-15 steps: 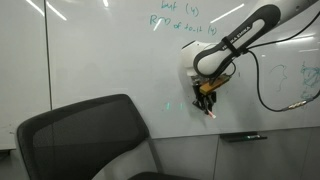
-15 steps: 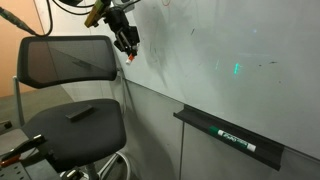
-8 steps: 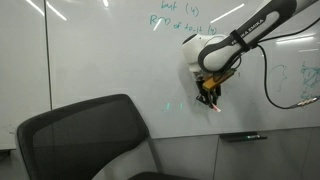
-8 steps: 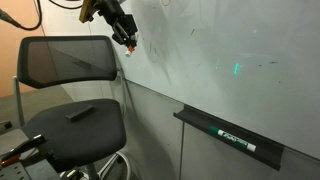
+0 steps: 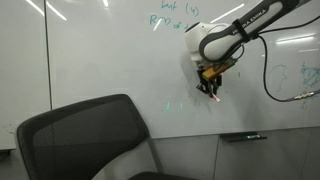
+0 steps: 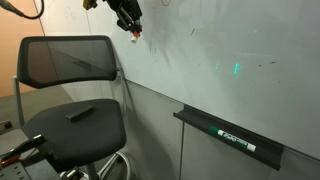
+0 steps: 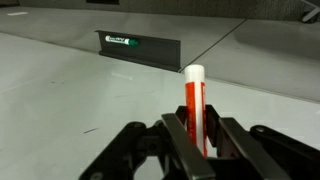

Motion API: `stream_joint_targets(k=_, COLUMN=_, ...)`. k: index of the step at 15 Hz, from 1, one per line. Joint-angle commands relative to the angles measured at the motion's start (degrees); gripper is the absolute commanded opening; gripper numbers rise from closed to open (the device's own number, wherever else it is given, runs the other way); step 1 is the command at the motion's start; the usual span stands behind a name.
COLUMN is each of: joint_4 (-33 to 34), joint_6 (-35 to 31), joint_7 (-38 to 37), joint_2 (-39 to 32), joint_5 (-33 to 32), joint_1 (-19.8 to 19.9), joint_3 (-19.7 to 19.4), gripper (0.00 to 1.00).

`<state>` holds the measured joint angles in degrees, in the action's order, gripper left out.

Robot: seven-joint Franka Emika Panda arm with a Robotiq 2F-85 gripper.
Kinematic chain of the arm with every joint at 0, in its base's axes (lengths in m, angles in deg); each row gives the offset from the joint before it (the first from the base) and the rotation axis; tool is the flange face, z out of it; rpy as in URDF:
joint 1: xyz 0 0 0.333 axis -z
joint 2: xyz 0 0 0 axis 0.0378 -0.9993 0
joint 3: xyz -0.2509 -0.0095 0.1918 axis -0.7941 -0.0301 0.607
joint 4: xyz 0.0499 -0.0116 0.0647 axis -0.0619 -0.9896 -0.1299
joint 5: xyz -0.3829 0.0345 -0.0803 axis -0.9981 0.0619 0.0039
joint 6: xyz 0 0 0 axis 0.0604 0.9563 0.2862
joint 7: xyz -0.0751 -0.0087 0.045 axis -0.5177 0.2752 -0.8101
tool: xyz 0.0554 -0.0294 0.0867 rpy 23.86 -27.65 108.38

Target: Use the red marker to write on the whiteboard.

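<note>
My gripper [image 7: 195, 135] is shut on the red marker [image 7: 194, 100], which stands up between the fingers with its paler end pointing mostly down. In both exterior views the gripper [image 5: 210, 84] [image 6: 131, 22] hangs close in front of the whiteboard [image 5: 110, 55] [image 6: 220, 45], with the marker tip [image 5: 216, 98] [image 6: 136, 37] near the surface. I cannot tell whether the tip touches the board. Faint green handwriting shows near the board's top.
A black mesh office chair [image 5: 85, 140] [image 6: 70, 95] stands in front of the board. The ledge [image 6: 225, 135] [image 7: 140, 45] along the lower edge holds a white and green marker [image 5: 243, 137]. A black cable [image 5: 268, 85] hangs from the arm.
The arm has lifted the gripper and marker upward along the board. The chair and ledge have not moved.
</note>
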<state>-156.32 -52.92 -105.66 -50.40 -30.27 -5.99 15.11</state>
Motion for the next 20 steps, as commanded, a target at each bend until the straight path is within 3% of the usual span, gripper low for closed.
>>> stream_joint_targets(k=1, joint_4=4.1, joint_6=0.4, joint_7=1.9, joint_2=-0.7, joint_5=0.9, joint_1=1.5, joint_3=-0.1, gripper=0.06)
stream_joint_targets(k=11, joint_4=15.6, joint_6=1.8, joint_7=7.5, joint_2=-9.0, joint_5=3.8, joint_1=2.3, joint_3=-1.0, gripper=0.06)
stream_joint_targets(k=20, joint_4=15.9, joint_6=1.5, joint_7=8.2, joint_2=-10.5, joint_5=5.4, joint_1=2.9, joint_3=-1.7, gripper=0.06)
